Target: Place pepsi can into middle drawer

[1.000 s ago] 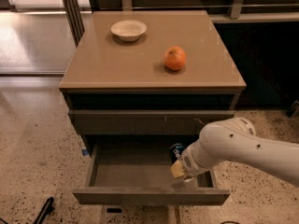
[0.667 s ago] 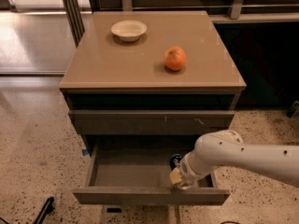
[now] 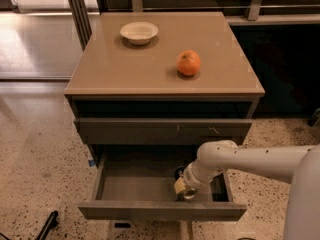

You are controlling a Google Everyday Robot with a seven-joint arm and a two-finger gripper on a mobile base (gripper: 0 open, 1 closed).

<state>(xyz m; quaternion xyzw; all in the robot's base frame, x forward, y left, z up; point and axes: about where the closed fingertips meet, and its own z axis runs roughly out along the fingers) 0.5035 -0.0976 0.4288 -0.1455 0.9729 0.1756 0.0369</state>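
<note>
Can: the can (image 3: 178,173) shows only as a small dark rounded shape low inside the open drawer, just behind the hand. The two touch.
Hand: the hand (image 3: 184,189) is down in the drawer, close to its front wall and towards its right end. It is closed on the can.
Why so low: I judge the can is being brought right down to the floor because a smooth metal cylinder would roll or tip if let go from higher up.
Drawer: the drawer (image 3: 150,211) is wide and shallow, made of dull grey-brown wood. It is pulled well out around the hand, and its flat grey floor is bare to the hand's left.
Arm: the arm (image 3: 245,159) is a smooth white tube that slants down to the hand from the right.
Drawer front above: a closed front (image 3: 162,131), just above the hand, has small pale scuffs.
Surface: the surface (image 3: 150,71) is a smooth, faintly glossy tan top, well above the hand.
Orange: the orange (image 3: 188,63) is round with a dimpled skin and sits on the surface.
Bowl: the bowl (image 3: 139,32) is pale and shallow, farther back and to the left.
</note>
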